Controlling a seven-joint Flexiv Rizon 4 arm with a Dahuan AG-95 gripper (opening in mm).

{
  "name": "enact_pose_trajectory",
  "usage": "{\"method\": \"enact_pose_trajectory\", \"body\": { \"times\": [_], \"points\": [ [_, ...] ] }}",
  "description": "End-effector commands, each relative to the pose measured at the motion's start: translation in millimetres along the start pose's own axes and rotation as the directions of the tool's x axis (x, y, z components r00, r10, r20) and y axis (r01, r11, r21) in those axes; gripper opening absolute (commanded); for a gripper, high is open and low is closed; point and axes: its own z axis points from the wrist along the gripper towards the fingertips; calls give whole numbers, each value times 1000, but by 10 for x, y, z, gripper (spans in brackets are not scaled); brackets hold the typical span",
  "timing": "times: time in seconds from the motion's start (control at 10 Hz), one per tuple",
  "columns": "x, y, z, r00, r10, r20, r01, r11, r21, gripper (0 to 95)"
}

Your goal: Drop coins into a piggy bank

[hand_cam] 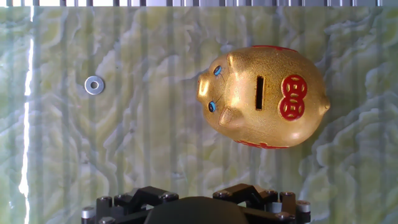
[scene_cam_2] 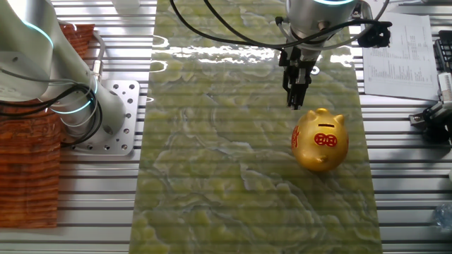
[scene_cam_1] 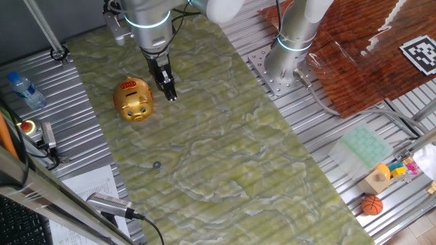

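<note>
The gold piggy bank [scene_cam_1: 134,99] stands on the green mat, with its slot and red marking on top; it also shows in the other fixed view [scene_cam_2: 320,139] and the hand view [hand_cam: 263,95]. One small grey coin [scene_cam_1: 157,164] lies flat on the mat, well apart from the pig, and shows at the left of the hand view [hand_cam: 94,85]. My gripper [scene_cam_1: 169,93] hangs just beside the pig, above the mat, and points down [scene_cam_2: 295,101]. Its fingers look pressed together, with nothing visible between them. The hand view shows only the finger bases, not the tips.
A second arm's base [scene_cam_1: 289,64] is bolted at the mat's edge. A water bottle [scene_cam_1: 26,90] and papers [scene_cam_1: 95,184] lie on the metal table to one side. An orange basketball [scene_cam_1: 372,205] and toys sit at the far corner.
</note>
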Motion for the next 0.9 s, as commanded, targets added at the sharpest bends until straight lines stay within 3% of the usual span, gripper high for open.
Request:
{"method": "enact_pose_trajectory", "body": {
  "times": [0.1, 0.2, 0.9],
  "points": [
    [0, 1, 0, 1000, 0, -1, 0, 1000, 0, 950],
    [-1, 1, -2, 998, -1, 58, 2, 1000, -10, 0],
    [-3, 9, -18, 999, 2, 55, -2, 1000, -9, 0]
  ]
}}
